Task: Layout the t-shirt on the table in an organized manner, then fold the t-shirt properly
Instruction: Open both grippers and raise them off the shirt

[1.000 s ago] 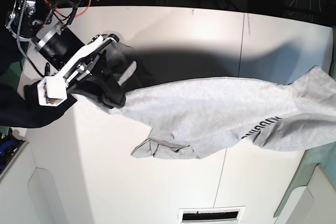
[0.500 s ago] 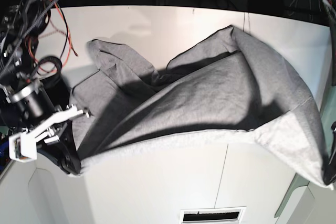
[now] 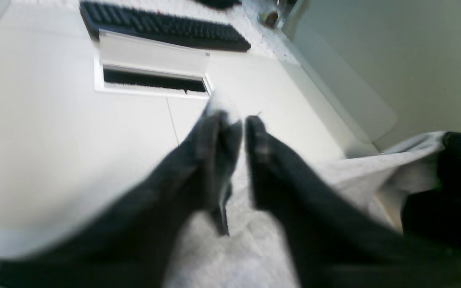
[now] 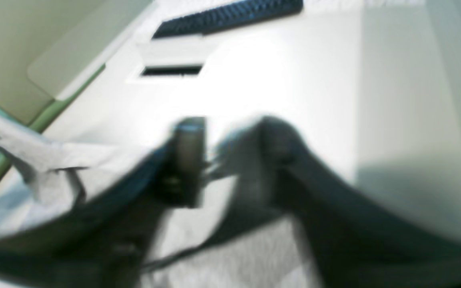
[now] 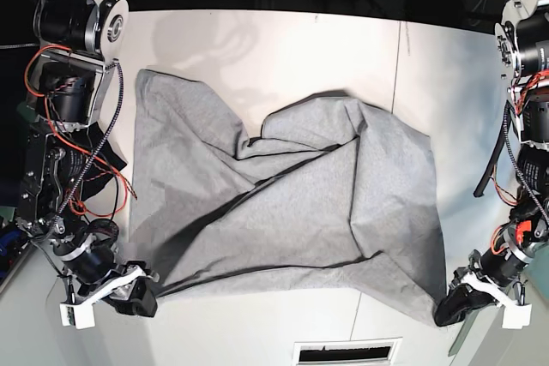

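Note:
The grey t-shirt (image 5: 283, 203) lies partly spread on the white table (image 5: 257, 49), plain side up, with creases running across its middle. My left gripper (image 5: 450, 304) is well above the table at the shirt's near right corner. In the left wrist view its dark fingers (image 3: 243, 128) stand a little apart over the cloth (image 3: 230, 248). My right gripper (image 5: 141, 297) is at the near left corner. The right wrist view is blurred; there the fingers (image 4: 232, 140) stand a little apart, with a bit of the cloth (image 4: 230, 256) between and below them.
A rectangular slot (image 5: 346, 352) is set in the table near its front edge. Beyond it lies a black keyboard (image 3: 162, 26). A thin seam (image 5: 396, 66) crosses the tabletop on the right. Arm links and cables stand along both sides.
The shirt, stretched in the air between the grippers half a second ago, has its far part on the table and its near edge still up at the grippers. Both grippers came down to the front corners and their jaws have parted.

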Robot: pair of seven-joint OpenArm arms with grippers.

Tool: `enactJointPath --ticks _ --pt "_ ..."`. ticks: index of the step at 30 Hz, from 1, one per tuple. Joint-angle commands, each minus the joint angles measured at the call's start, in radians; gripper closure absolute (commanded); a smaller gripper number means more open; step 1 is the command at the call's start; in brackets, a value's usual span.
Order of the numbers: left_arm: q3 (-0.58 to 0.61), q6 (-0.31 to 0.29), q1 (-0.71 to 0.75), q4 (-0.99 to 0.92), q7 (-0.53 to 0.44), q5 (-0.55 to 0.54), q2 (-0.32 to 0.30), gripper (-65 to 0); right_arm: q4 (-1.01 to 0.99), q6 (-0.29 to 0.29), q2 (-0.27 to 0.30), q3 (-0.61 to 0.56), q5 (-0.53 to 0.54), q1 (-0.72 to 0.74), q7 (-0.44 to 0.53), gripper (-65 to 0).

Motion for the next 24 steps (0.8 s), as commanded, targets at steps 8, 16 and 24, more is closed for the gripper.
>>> enactJointPath --ticks 8,16,24 --pt "-0.008 -0.01 0.001 0.019 0.408 -0.229 -0.071 -32.9 0.077 0.008 0.005 0.002 0.182 -0.105 -0.207 -39.9" --pt "-0.068 -0.01 0.217 0.019 0.497 -0.425 -0.144 -23.5 0.288 0.008 0.006 0.014 0.219 -0.367 -0.27 -39.9" --pt "-0.107 -0.01 0.415 0.019 0.548 -0.534 -0.137 -23.6 0.357 -0.015 0.006 0.047 0.148 -0.546 -0.238 -39.9"
